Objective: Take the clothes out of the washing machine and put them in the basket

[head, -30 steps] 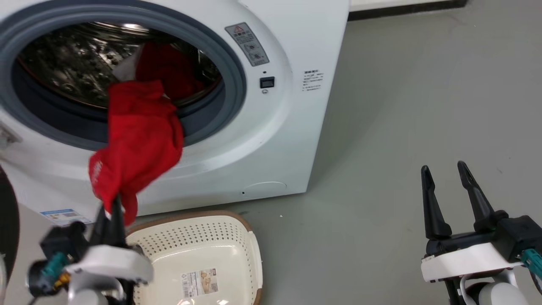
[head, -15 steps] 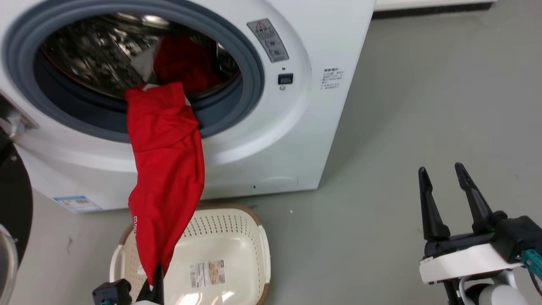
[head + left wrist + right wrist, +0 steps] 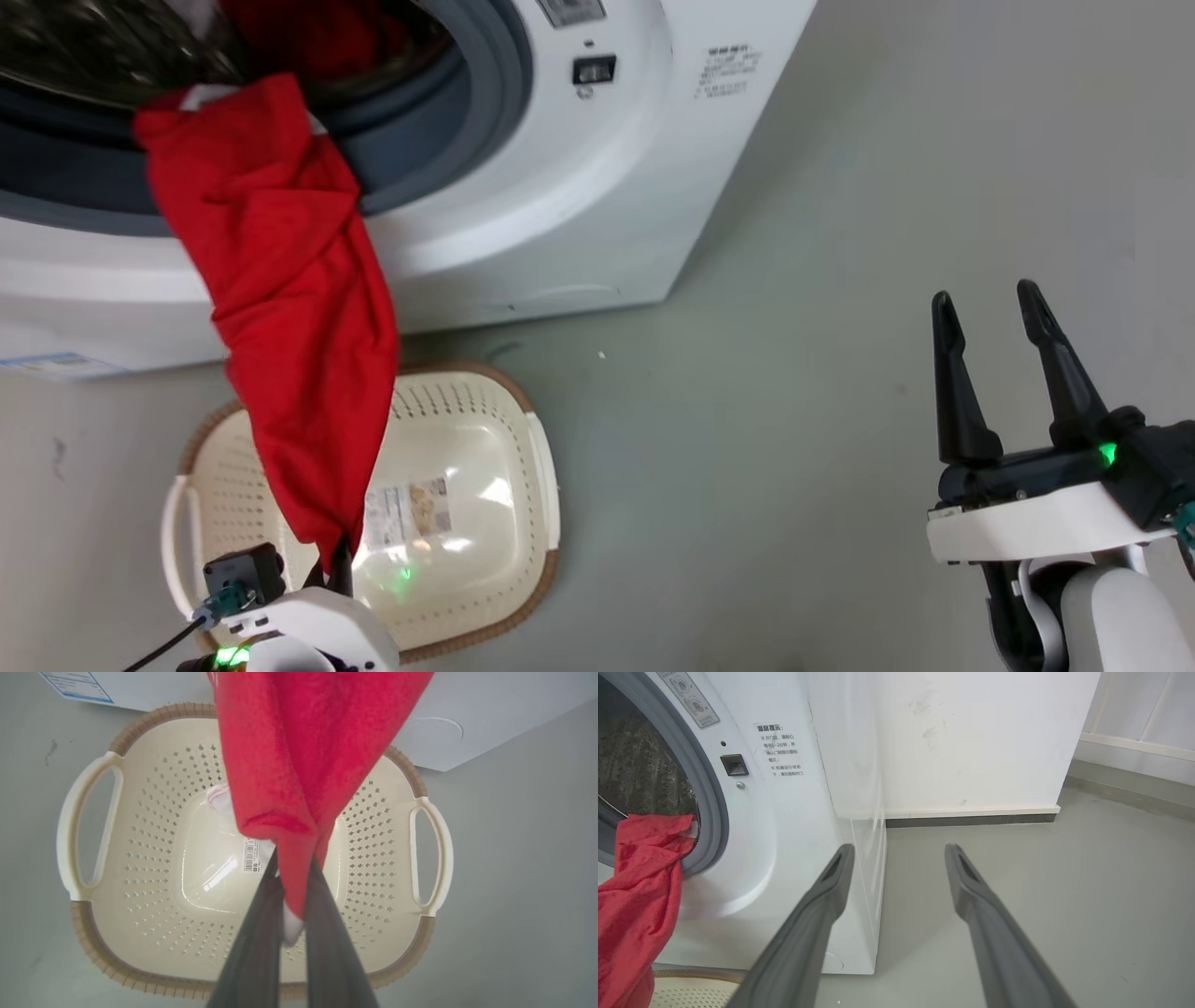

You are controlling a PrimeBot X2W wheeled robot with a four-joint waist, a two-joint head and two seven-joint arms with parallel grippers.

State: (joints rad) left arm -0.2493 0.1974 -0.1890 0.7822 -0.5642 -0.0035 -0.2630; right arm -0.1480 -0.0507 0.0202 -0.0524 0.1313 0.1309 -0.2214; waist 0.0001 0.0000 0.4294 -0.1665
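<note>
One washing machine (image 3: 579, 215), one basket (image 3: 485, 597), two red garments (image 3: 289, 308) (one in drum (image 3: 84, 47)), two pincers (image 3: 341, 563) (image 3: 986, 297).

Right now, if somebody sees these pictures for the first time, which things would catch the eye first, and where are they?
The bright red garment stands out first: it stretches from the open mouth of the white washing machine down to the left gripper, whose fingers are shut on its lower end above the cream basket. More red cloth lies inside the drum. At the lower right of the head view, the right gripper hangs open over the grey floor.
</note>
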